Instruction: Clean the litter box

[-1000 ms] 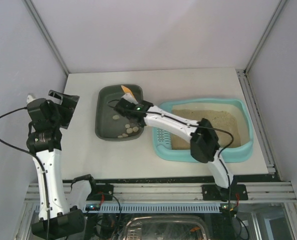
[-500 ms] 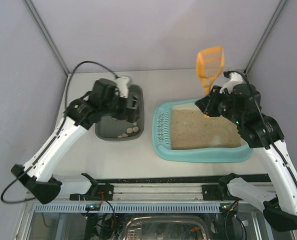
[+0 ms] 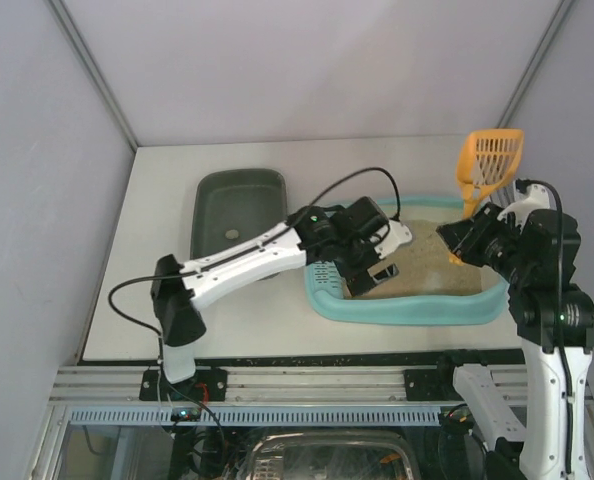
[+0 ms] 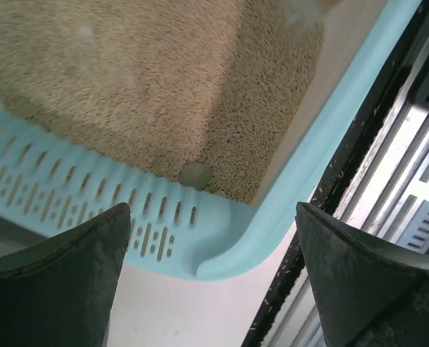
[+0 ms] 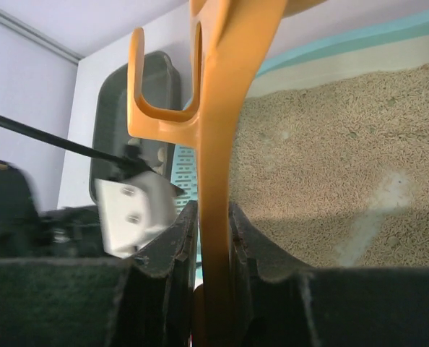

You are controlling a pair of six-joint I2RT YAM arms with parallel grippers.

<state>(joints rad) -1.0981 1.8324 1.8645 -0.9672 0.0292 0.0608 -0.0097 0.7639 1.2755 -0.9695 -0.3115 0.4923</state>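
Left gripper (image 3: 373,278), spread wide and empty, has swung over from the grey tub (image 3: 237,200) to hang above the litter box (image 3: 407,312), a round clump (image 4: 196,174) straight below it, while the right gripper (image 3: 457,245), pinching the orange scoop (image 3: 489,160), has backed off, so picking out that clump looks next.

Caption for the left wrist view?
Open left gripper hovers over the perforated corner of the light-teal plastic litter box, a round pale clump lying in its beige litter.
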